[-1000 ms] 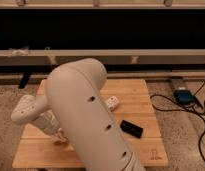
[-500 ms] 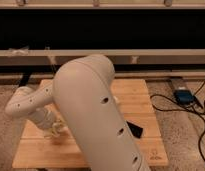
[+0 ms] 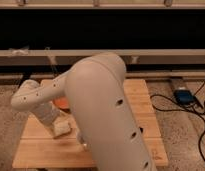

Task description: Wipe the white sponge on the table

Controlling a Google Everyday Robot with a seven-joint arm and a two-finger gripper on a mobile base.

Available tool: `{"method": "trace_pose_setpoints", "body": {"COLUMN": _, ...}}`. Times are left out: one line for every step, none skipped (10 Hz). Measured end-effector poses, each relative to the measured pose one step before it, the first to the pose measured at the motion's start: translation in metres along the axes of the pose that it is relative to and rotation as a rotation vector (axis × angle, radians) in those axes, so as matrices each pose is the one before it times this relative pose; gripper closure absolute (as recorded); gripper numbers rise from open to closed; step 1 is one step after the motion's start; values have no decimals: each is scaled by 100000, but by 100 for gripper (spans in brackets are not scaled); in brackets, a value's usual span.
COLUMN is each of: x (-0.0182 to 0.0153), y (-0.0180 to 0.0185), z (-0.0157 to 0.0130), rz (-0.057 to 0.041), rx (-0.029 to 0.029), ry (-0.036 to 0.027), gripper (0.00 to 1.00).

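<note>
The table point(image 3: 141, 100) has a light wooden plank top and fills the middle of the camera view. My large pale arm crosses most of it and bends down to the left. My gripper point(image 3: 55, 122) is at the arm's end, low over the table's left part. A small off-white pad, the white sponge point(image 3: 63, 130), lies on the planks right at the gripper's tip and looks touched by it. Much of the table top is hidden behind the arm.
An orange object point(image 3: 61, 103) lies on the table just behind the gripper. A blue device point(image 3: 183, 96) with black cables point(image 3: 202, 125) sits on the speckled floor to the right. A long shelf rail point(image 3: 161, 55) runs behind the table.
The arm has raised its gripper a little and opened it wider. The black object and the white object seen on the table earlier are now hidden behind it.
</note>
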Motion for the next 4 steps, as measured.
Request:
{"method": "trace_pose_setpoints", "body": {"x": 187, "y": -352, "z": -330, "rz": 1011, "rx": -1764, "ry": -1777, "gripper": 20}}
{"method": "trace_pose_setpoints", "body": {"x": 245, "y": -378, "z": -466, "rz": 1577, "rx": -2796, "ry": -2767, "gripper": 20}}
{"method": "trace_pose_setpoints", "body": {"x": 373, "y": -594, "z": -313, "rz": 1573, "rx": -1503, "ry": -1612, "gripper": 20}}
{"method": "trace_pose_setpoints", "body": {"x": -172, "y": 238, "z": -44, "rz": -360, "rx": -352, "ry": -495, "gripper": 20}}
